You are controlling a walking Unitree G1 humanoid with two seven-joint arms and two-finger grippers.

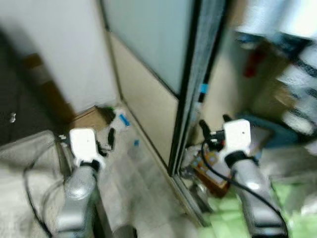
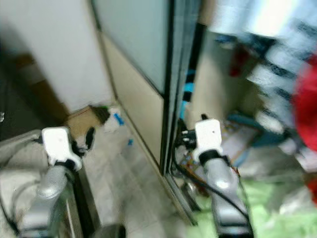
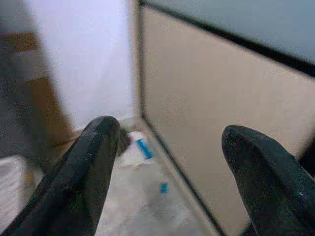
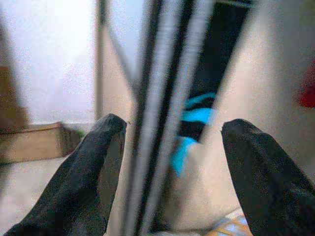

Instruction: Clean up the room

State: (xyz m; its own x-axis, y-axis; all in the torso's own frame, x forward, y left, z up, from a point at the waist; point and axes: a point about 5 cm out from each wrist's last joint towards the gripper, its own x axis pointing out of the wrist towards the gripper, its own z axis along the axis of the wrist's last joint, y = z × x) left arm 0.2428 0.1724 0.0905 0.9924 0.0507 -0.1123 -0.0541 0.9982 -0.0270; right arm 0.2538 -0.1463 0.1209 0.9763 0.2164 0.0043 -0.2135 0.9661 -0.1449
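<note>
Closest in, both arms are raised in front of the body with nothing in them: the left gripper (image 3: 165, 182) has its fingers spread wide and empty over the tiled floor (image 1: 133, 183), and the right gripper (image 4: 172, 177) is likewise wide and empty, aimed at the edge of the sliding door (image 1: 185, 89). By the right arm, at the foot of the door frame, sits a jumble of colourful items (image 1: 210, 171) beside a green mat (image 1: 237, 210); the views are too blurred to name them. Further out on the floor a small blue scrap (image 1: 136, 143) lies loose, and beyond it, in the corner by the wall, white litter with a blue piece (image 1: 120, 119) rests next to a cardboard box (image 1: 89, 119). Past the door, the closet holds hanging clothes (image 1: 297, 74). Judging by this, the cleanup is barely under way: litter is on the floor, nothing is picked up.
</note>
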